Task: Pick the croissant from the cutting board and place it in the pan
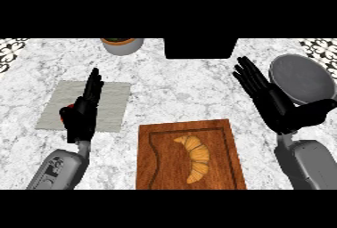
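A golden croissant lies on the brown wooden cutting board at the counter's front middle. The grey round pan sits at the right, partly hidden behind my right hand. That hand is open, fingers straight and pointing away, up and to the right of the board. My left hand is open too, edge-on, fingers up, left of the board. Neither hand touches the croissant.
A grey cloth mat lies under and behind my left hand, with a small red thing beside the hand. A pot with a plant stands at the back left. A black block sits at the back middle.
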`<state>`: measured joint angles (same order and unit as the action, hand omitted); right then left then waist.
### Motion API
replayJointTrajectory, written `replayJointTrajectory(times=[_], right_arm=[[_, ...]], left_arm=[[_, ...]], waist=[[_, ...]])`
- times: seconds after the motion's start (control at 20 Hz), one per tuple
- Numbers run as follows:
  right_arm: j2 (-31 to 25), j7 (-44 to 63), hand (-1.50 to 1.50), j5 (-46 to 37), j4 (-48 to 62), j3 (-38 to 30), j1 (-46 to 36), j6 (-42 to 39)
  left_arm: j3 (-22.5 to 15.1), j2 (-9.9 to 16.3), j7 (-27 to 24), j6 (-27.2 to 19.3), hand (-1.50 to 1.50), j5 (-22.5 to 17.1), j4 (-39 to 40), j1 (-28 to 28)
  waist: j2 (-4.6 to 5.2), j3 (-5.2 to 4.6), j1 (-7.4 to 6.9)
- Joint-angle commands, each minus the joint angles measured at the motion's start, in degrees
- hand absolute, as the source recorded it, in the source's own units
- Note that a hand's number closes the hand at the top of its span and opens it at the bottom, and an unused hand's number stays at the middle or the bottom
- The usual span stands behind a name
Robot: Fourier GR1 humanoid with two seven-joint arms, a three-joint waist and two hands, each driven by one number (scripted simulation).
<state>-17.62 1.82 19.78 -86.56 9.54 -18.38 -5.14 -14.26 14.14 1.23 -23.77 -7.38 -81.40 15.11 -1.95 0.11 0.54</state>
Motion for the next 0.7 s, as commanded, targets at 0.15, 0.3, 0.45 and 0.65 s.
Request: replayJointTrajectory(times=[0.15,0.3,0.45,0.65], right_arm=[[-0.87,-2.57,1.50,1.36,3.19,10.98,-2.44,-19.49],[-1.57,-7.85,1.50,-4.91,8.11,17.13,-3.31,-26.35],[-5.98,-27.99,-1.50,-17.32,6.02,10.45,3.18,-16.28],[-11.67,-36.59,-1.50,-20.53,6.63,3.82,2.74,-12.93]], left_arm=[[2.38,3.49,2.14,2.17,0.00,-0.15,-1.78,3.58],[3.22,4.73,2.39,6.36,0.00,-3.03,-0.46,2.53],[6.05,6.64,1.47,7.44,0.00,-4.97,-1.39,-0.95],[8.07,8.38,0.55,9.91,0.00,-6.32,-1.46,-1.97]], waist=[[2.41,0.03,-2.85],[2.77,-0.01,-3.16],[2.03,0.06,-0.81],[1.96,-0.02,-0.71]])
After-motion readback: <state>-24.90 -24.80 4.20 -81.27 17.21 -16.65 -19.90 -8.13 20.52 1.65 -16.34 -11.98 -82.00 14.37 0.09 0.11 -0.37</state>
